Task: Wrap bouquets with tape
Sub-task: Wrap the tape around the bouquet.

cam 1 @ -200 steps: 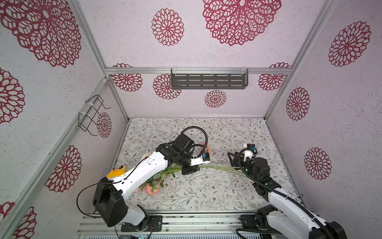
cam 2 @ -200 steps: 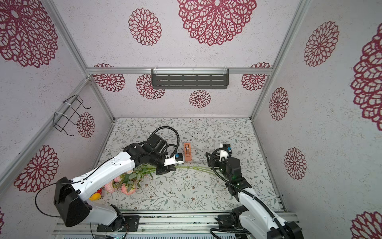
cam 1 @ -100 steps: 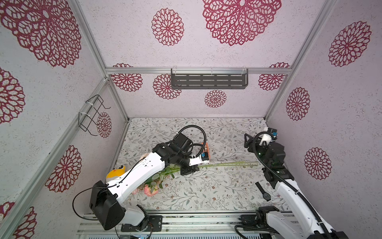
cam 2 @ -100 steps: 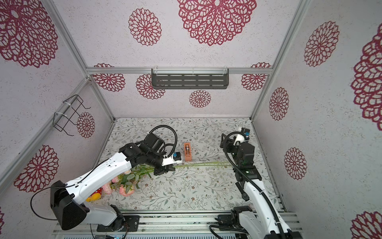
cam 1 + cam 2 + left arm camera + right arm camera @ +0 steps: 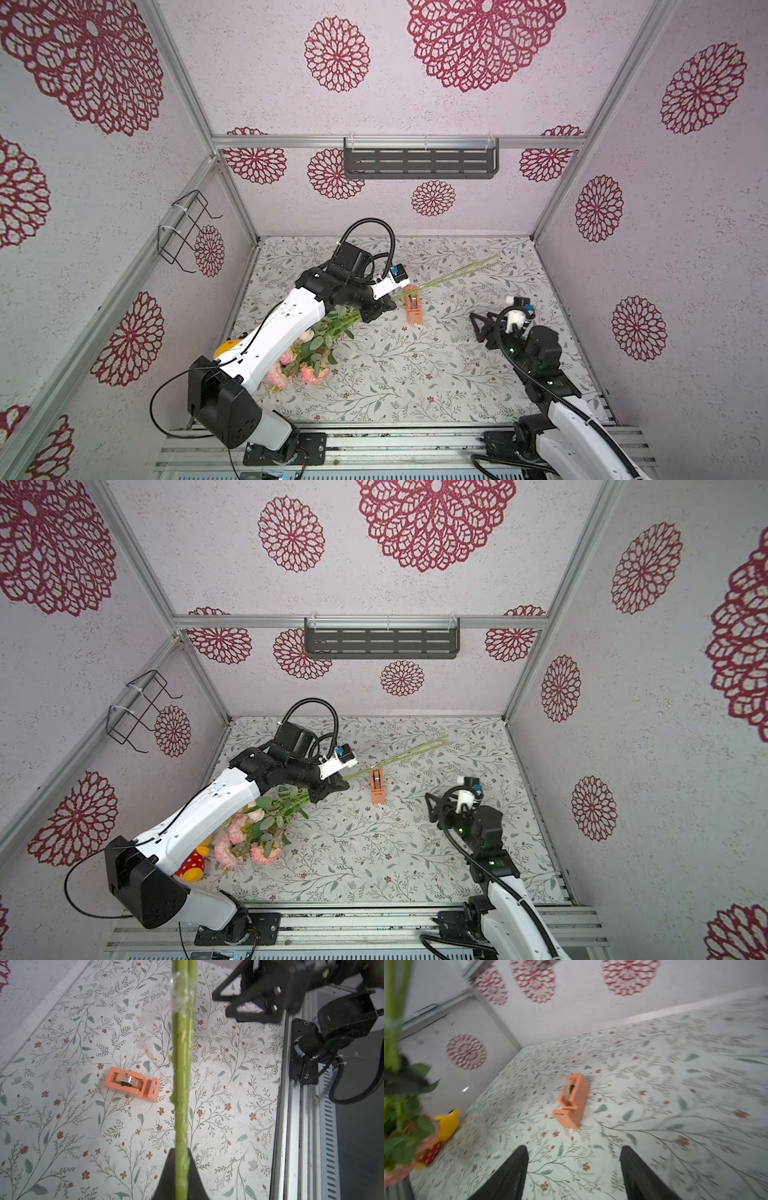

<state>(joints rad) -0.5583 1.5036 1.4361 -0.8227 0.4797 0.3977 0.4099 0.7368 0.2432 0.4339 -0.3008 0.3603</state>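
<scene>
The bouquet (image 5: 328,332) hangs from my left gripper (image 5: 378,309), which is shut on its green stems (image 5: 182,1064). The pink blooms (image 5: 249,845) point to the front left and the stem ends (image 5: 478,266) to the back right. A band of clear tape (image 5: 182,991) rings the stems further out. The orange tape dispenser (image 5: 413,307) stands on the table just right of that gripper, under the stems, and also shows in a top view (image 5: 377,787) and the right wrist view (image 5: 572,1101). My right gripper (image 5: 480,328) hovers open and empty to the dispenser's right, pointing at it (image 5: 573,1149).
A yellow and red soft toy (image 5: 193,864) lies at the front left beside the blooms. A black wire basket (image 5: 187,232) hangs on the left wall and a grey shelf (image 5: 419,162) on the back wall. Metal rails (image 5: 415,440) run along the table's front edge.
My right gripper left the stem ends, rose, then came down right of the dispenser. My left arm swung the bouquet so the stems now point back right.
</scene>
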